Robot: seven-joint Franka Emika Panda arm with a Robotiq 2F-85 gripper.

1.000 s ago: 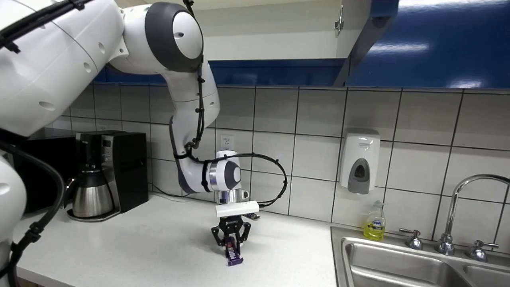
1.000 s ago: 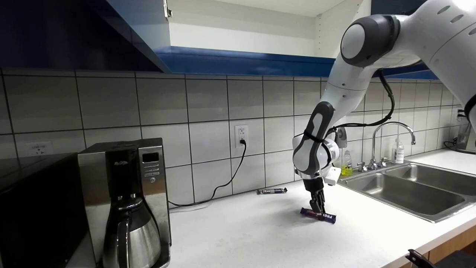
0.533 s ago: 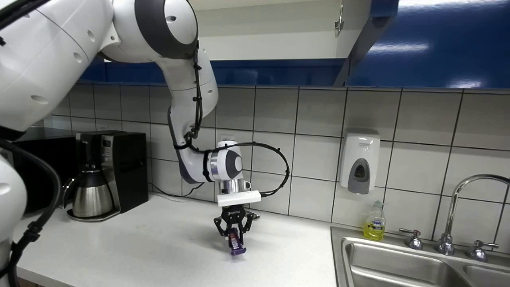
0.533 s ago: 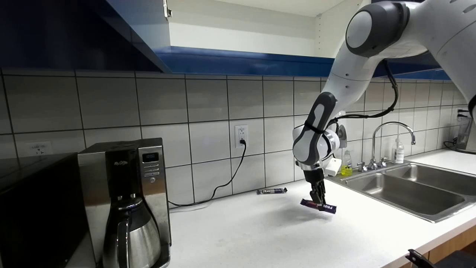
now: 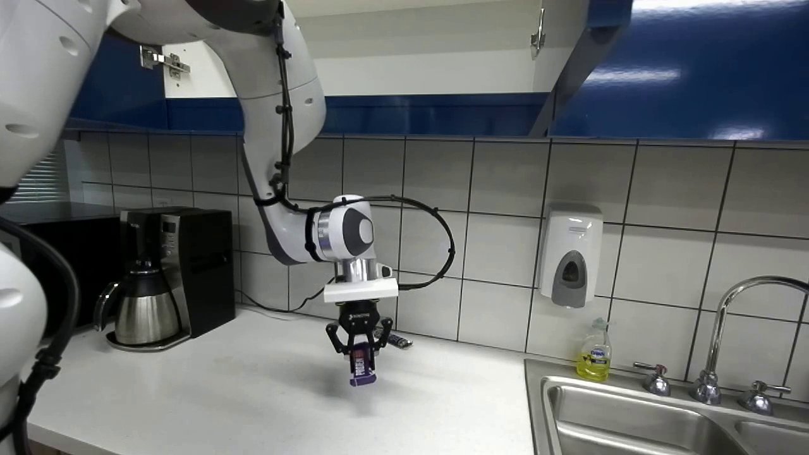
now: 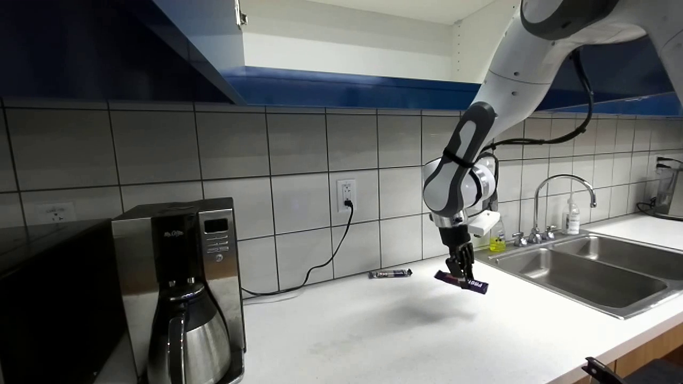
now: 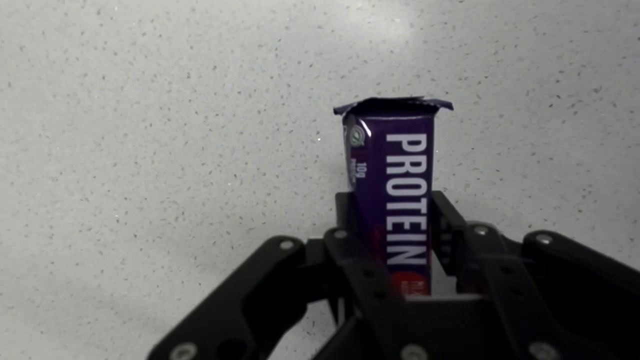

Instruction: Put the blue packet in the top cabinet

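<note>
Left to right: slatted blinds (image 5: 41, 180) show in an exterior view, behind a black box-shaped appliance (image 5: 95, 246). Next stands the coffee maker (image 5: 212, 272), visible in both exterior views. The wall outlet with a plug in it (image 6: 346, 194) is seen in an exterior view only. Above, the top cabinet (image 6: 363, 89) is open, its pale cream interior visible in both exterior views. A silvery, dark-marked wrapper (image 6: 390, 273) lies on the counter (image 6: 341, 341) near the wall, its full length shown in an exterior view. The gripper (image 5: 362, 361) points downward, its jaws clenched on the blue packet (image 7: 390, 200), which is held above the counter, clear of it, and lower than the cabinet. To the right follow a soap dispenser (image 5: 572, 234) on the tiled wall, a bottle of yellow liquid (image 5: 594, 360), the sink (image 5: 536, 404) and its faucet (image 5: 718, 325). A pump bottle (image 6: 571, 218) beside the faucet appears in an exterior view only.

The wrist view alone gives the packet's lettering clearly: white capitals, PROTEIN, run lengthwise along a dark violet-blue face. To their left are a small round emblem and "10g"; below, a red patch is partly covered. The upper end is crimped and flares wider than the body. Black fingers (image 7: 447, 225) lie against both long sides.
</note>
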